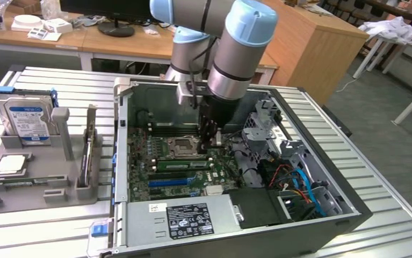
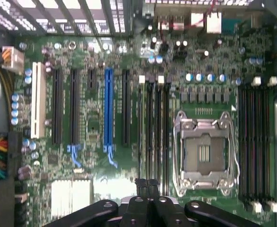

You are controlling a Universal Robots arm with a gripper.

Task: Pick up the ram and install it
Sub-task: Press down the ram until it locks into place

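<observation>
My gripper (image 2: pixel 147 187) was down inside the open black desktop computer case (image 1: pixel 349 215), over the green motherboard (image 2: pixel 95 123), with its fingers closed together and no part visibly clamped between them. The ram (image 1: pixel 181 164), a long, narrow green circuit-board stick, lay along one of the black memory slots just on the near side of the square silver processor socket (image 1: pixel 179 145), close below my fingers. I judged pickup and placement complete, but could not tell whether the stick was pressed fully home and latched.
</observation>
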